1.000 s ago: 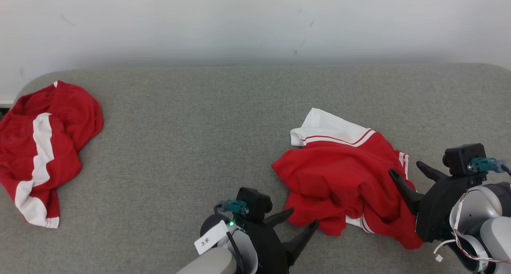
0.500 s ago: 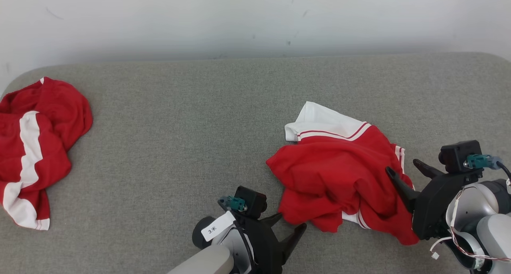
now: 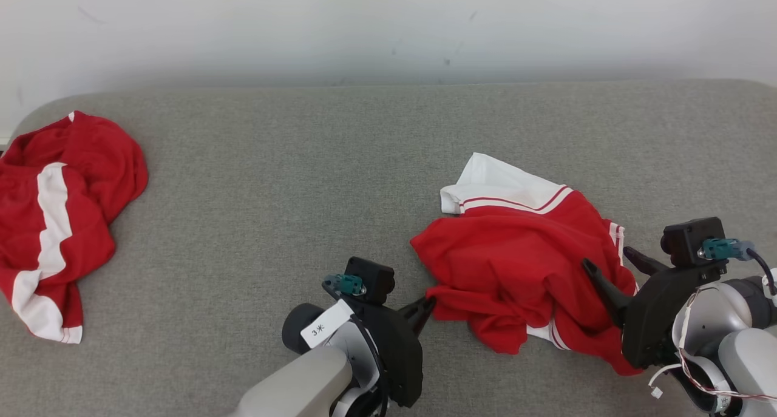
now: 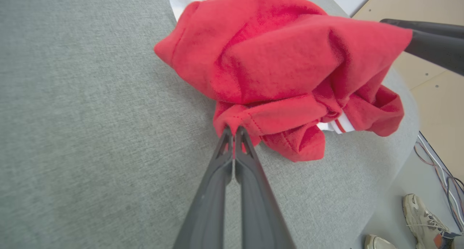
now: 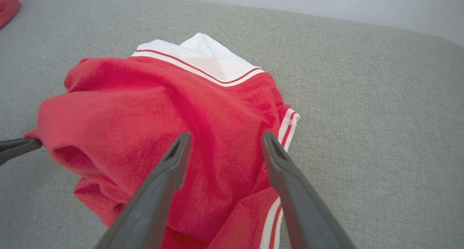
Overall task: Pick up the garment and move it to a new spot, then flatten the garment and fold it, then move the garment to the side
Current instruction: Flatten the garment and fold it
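Right now your left pincer (image 3: 428,303) is clamped shut on a hem fold of the crumpled red fabric garment (image 3: 516,271), at the heap's near-left corner. The left wrist view shows its fingers (image 4: 216,173) pressed together with red cloth bunched around the tips. Your right pincer (image 3: 607,258) stands with its jaws spread wide at the heap's right side, one finger over the red cloth and the other by the striped edge. You cannot tell whether those fingers touch the fabric, and nothing is clamped between them.

The garment lies on the grey fabric-covered desk (image 3: 273,192), right of centre and close to the near edge. Its long axis runs on a diagonal, from far-left to near-right. The white band with thin red stripes (image 3: 504,189) points away from the robot toward the pale wall (image 3: 388,28), and the red bulk faces the near edge.

The heap's near-right corner is hidden behind the right pincer's dark body. Folds cover most of the cut, so you cannot make out what kind of garment it is. A second red garment with a broad white stripe (image 3: 54,223) lies well apart at the desk's far left, cut off by the picture's edge. In the left wrist view, pale shoes (image 4: 422,214) show beyond the desk, partly cropped.
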Robot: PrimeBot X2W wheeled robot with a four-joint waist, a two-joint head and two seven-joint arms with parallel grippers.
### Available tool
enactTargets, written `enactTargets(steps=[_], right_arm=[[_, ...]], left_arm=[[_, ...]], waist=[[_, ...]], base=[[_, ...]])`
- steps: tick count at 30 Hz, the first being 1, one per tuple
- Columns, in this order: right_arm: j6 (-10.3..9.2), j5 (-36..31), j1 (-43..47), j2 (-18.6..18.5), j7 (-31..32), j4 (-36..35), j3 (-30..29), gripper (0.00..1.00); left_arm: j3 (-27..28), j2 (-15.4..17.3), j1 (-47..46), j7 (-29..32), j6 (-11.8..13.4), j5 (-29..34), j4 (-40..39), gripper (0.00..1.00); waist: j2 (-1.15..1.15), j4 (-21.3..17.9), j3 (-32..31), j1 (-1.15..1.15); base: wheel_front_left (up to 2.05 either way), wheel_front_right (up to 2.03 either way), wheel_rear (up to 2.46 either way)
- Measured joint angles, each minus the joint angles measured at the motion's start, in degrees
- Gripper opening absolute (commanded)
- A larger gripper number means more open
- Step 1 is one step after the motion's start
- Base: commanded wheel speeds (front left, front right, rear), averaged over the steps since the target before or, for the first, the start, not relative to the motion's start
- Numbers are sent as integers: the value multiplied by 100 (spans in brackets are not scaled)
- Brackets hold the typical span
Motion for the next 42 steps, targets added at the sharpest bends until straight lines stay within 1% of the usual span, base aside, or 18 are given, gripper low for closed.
enactTargets(steps=[5, 7, 11, 13, 20, 26, 28, 36, 42], right_arm=[[38, 3, 8, 65, 40, 121, 130, 100], [81, 1, 5, 112, 69, 293, 212, 100], [87, -154, -94, 99, 153, 755, 336, 100], [87, -259, -196, 81, 153, 916, 352, 100], [57, -266, -240, 66, 115, 1190, 224, 100], [20, -145, -181, -37, -10, 1248, -48, 100], [0, -133, -155, -36, -11, 1262, -54, 100], [-43, -133, 59, -54, -60, 1399, -78, 100], [-69, -156, 127, -36, -42, 1871, 23, 100]], left_arm=[[-7, -3, -160, -187, 118, 1, 142, 0], [-18, -4, -181, -249, 127, 1, 144, 0], [-118, -4, -202, -352, 169, -14, 131, 0], [-171, -8, -235, -415, 171, -43, 112, 0], [-223, -10, -266, -587, 223, -137, 168, 0], [-224, -18, -256, -748, 230, -169, 374, 0], [-213, -25, -255, -811, 278, -176, 512, 0], [-158, -25, -256, -1031, 288, -175, 833, 0], [-162, -27, -255, -1151, 291, -179, 853, 0]], waist=[[0, 104, 12, 0], [0, 160, 19, 0], [0, 289, 29, 0], [0, 358, 28, 0], [0, 556, -29, 0], [0, 571, -113, 0], [0, 552, -129, 0], [0, 504, -175, -1], [0, 537, -175, -1]], base=[[0, 0, 0], [0, 0, 0], [0, 0, 0], [0, 0, 0], [0, 0, 0], [0, 0, 0], [0, 0, 0], [0, 0, 0], [0, 0, 0]])
